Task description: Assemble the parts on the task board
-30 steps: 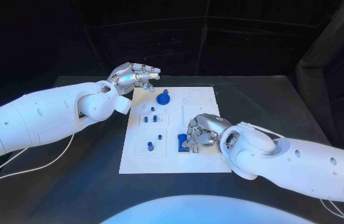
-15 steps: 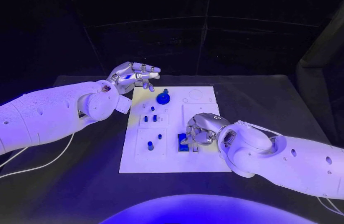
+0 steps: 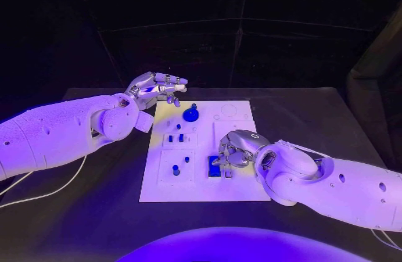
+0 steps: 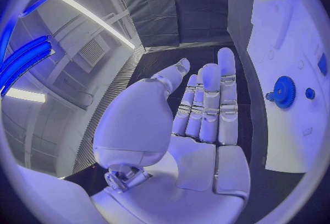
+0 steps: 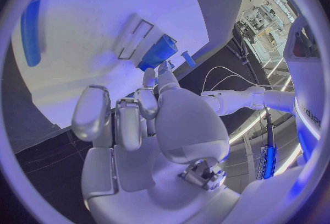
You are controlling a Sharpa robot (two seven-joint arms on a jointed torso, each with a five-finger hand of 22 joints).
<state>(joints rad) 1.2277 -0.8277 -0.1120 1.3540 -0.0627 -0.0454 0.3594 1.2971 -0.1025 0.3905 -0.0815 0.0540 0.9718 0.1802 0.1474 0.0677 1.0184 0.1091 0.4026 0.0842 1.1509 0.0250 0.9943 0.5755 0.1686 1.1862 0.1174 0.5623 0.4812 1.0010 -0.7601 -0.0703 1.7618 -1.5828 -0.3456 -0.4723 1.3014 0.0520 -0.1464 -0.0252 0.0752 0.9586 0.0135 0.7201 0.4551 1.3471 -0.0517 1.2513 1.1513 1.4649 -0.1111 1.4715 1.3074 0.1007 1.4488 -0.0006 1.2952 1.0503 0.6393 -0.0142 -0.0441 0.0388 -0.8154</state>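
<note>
Silver left hand [image 3: 155, 89] hovers empty, fingers loosely apart, at the task board's [image 3: 239, 189] eleven o'clock corner; right hand [image 3: 236, 150] has its thumb against a blue block [image 3: 215, 166] at five o'clock.

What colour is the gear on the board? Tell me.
Blue; the gear shows best in the left wrist view.

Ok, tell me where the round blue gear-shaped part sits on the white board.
In the head view, the round blue gear-shaped part stands near the far end of the white task board, toward its left side, just below the left hand.
</note>
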